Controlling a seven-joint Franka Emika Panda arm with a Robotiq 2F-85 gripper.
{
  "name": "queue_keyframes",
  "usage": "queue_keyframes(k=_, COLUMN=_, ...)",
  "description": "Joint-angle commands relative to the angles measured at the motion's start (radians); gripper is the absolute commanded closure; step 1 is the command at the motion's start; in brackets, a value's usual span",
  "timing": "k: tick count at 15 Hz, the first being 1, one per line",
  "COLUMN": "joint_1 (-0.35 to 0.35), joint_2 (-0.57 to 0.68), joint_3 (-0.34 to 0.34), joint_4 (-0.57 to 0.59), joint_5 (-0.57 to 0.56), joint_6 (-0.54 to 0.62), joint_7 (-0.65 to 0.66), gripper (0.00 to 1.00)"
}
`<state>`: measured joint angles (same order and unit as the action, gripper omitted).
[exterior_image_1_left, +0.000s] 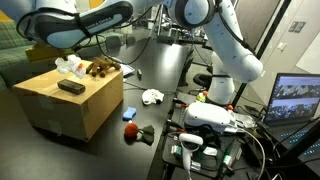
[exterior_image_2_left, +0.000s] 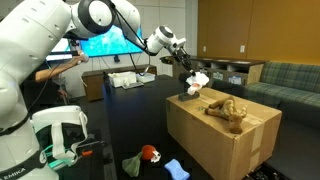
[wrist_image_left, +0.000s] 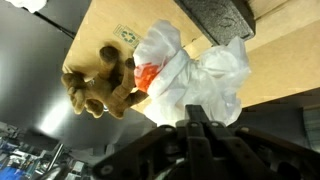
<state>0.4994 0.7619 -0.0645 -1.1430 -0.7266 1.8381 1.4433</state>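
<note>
Wrist view: fuzzy, limp brown plush toy (wrist_image_left: 100, 80) mid-left on flat cardboard box (wrist_image_left: 140, 15). Thin crinkly white bag (wrist_image_left: 195, 70) centre, not touching toy. Hard black block (wrist_image_left: 215, 18) top right. Bottom centre, gripper (wrist_image_left: 200, 128) clenched, apparently pinching bag's edge. Needs firm pinch and straight lift, clear of toy.

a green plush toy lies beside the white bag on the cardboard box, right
Not quite: the plush toy is brown, not green. The wrist view shows it plainly. The rest holds: it lies beside the white bag on the cardboard box.
</note>
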Motion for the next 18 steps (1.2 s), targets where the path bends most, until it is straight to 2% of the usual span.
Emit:
queue_keyframes(k=1, joint_1=0.024, joint_2=0.074, joint_3=-0.032, joint_4=0.145, joint_5=-0.062, joint_6=-0.109, joint_7=0.028, gripper=0.72)
queue_keyframes(k=7, joint_1=0.041, joint_2=0.095, joint_3=-0.023, joint_4=0.202, joint_5=-0.074, joint_6=-0.243, joint_7=-0.037, gripper=0.28)
queue_keyframes(k=9, joint_1=0.013, joint_2=0.089, joint_3=0.010, joint_4=0.212, joint_5=-0.032, joint_6=-0.234, joint_7=-0.136, gripper=0.13)
queue_keyframes(k=11, joint_1=-0.025, joint_2=0.080, joint_3=0.045, joint_4=0.211, joint_5=0.012, joint_6=-0.177, joint_7=-0.254, gripper=0.00)
queue_keyframes(k=12, joint_1=-0.040, joint_2=0.065, joint_3=0.059, joint_4=0.190, joint_5=0.029, joint_6=-0.149, joint_7=-0.290, gripper=0.00)
queue_keyframes(k=14, joint_1=-0.065, joint_2=0.004, joint_3=0.091, joint_4=0.071, joint_5=0.056, joint_6=-0.061, joint_7=-0.333, gripper=0.00)
queue_keyframes(k=15, joint_1=-0.085, joint_2=-0.035, joint_3=0.110, joint_4=-0.019, joint_5=0.067, joint_6=0.005, joint_7=-0.342, gripper=0.00)
queue_keyframes(k=18, joint_1=-0.169, joint_2=-0.057, joint_3=0.169, joint_4=-0.176, joint_5=0.097, joint_6=0.199, joint_7=-0.402, gripper=0.00)
